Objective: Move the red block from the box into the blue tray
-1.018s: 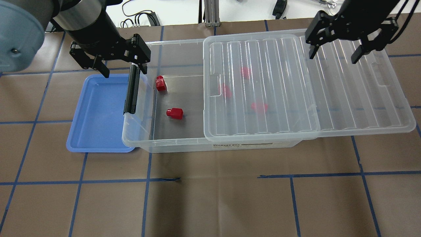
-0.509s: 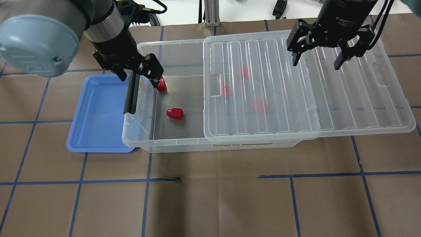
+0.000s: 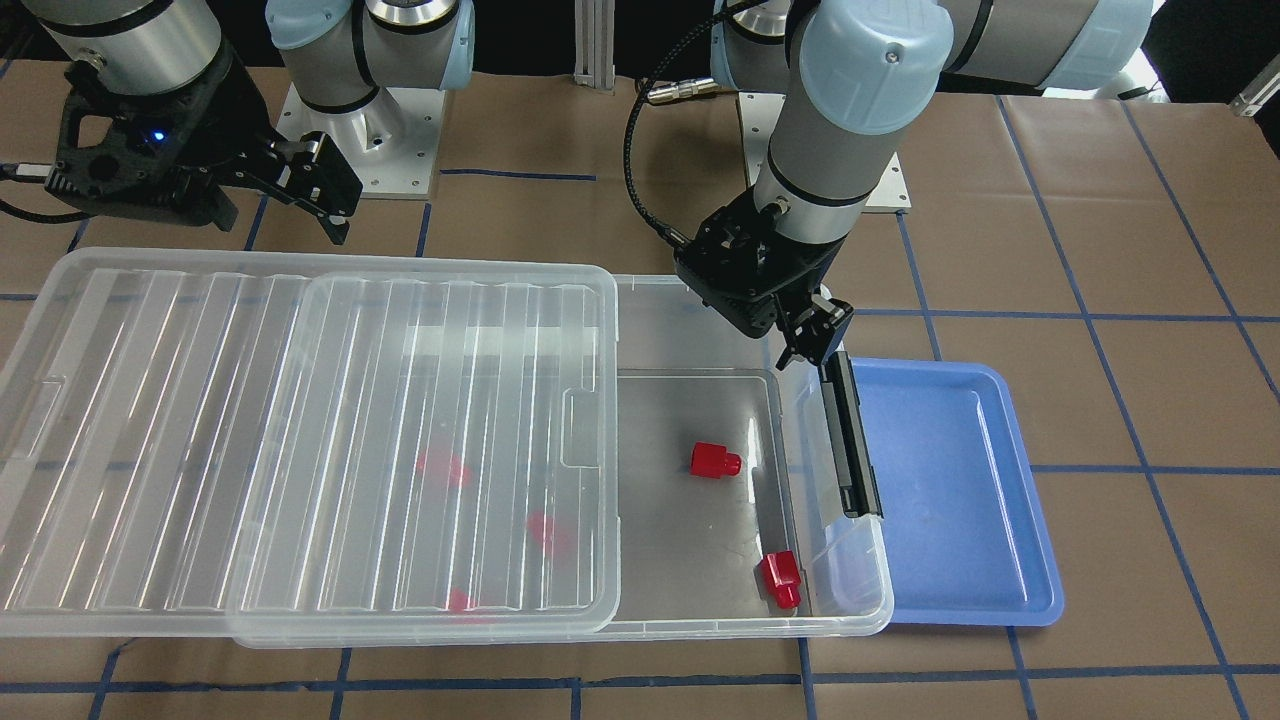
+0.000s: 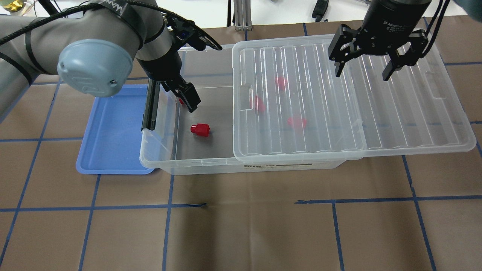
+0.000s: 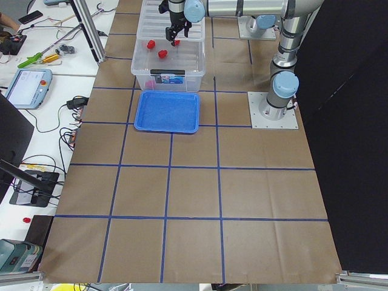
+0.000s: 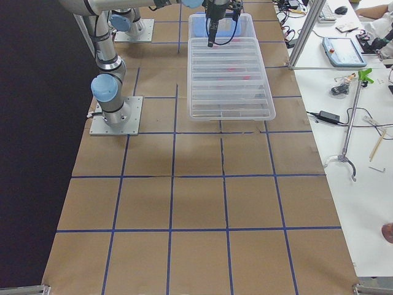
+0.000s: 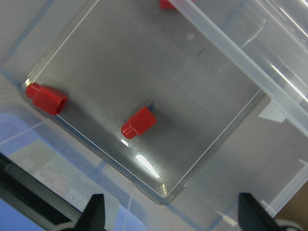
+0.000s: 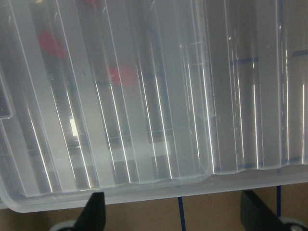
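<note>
Five red blocks (image 4: 200,129) in box (image 4: 158,152), three under lid (image 4: 320,113); one blue tray (image 4: 113,128)

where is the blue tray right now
In the overhead view the blue tray lies empty at the left of the table, right beside the uncovered end of the box, next to its black clip bar.

The left arm (image 4: 37,30) and right arm (image 3: 135,35) are grey tubes with pale-blue caps (image 4: 94,64). One cap has a screw (image 4: 112,81) at 4 o'clock. The cable (image 3: 640,170) is black.
</note>
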Robot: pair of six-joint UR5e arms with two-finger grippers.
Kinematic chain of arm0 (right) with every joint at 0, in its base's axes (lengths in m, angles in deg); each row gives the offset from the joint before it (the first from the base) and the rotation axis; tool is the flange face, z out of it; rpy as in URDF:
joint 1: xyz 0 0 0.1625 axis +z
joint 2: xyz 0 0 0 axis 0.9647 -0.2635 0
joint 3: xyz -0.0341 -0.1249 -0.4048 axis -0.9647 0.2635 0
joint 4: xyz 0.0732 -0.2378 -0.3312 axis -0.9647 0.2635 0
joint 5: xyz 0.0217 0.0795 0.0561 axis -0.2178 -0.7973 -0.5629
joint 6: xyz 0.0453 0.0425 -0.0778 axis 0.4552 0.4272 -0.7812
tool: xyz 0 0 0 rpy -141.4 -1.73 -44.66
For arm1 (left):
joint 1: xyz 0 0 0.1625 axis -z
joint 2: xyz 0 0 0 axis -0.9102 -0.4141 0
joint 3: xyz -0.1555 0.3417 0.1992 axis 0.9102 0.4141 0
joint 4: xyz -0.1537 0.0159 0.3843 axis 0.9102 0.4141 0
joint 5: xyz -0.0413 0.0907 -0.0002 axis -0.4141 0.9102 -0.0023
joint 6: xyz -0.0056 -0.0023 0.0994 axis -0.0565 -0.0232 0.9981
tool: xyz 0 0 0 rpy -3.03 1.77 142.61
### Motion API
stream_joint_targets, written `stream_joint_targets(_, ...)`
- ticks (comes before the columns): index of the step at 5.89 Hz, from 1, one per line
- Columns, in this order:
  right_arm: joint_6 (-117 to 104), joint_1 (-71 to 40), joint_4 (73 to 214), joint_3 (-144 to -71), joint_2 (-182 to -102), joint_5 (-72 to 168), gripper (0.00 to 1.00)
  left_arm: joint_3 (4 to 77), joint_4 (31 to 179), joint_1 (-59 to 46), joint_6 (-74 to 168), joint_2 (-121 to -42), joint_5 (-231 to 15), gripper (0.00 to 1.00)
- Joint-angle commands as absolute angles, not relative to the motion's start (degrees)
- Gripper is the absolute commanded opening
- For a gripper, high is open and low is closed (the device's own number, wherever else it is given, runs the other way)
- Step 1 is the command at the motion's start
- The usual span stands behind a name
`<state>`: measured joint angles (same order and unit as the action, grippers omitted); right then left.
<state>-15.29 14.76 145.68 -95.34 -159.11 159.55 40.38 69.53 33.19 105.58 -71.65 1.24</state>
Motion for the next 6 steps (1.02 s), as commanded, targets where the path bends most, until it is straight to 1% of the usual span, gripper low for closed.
stream_joint_targets(1, -15.2, 14.8, 145.7, -95.3, -159.1, 160.4, 1.00, 44.8, 61.9, 32.6, 122.7, -74.8, 1.3, 0.96)
stream_joint_targets(2, -15.2, 14.8, 145.7, -95.3, -159.1, 160.4, 1.00, 48.2, 57.1, 31.8, 125.3, -75.5, 1.3, 0.95)
stream_joint_targets(3, -15.2, 14.8, 145.8, -95.3, -159.1, 160.4, 1.00, 50.1, 53.2, 31.8, 127.5, -77.1, 1.4, 0.95)
stream_joint_targets(6, -15.2, 14.8, 145.8, -95.3, -159.0, 160.4, 1.00, 50.2, 47.8, 32.1, 128.5, -85.0, 3.5, 0.95)
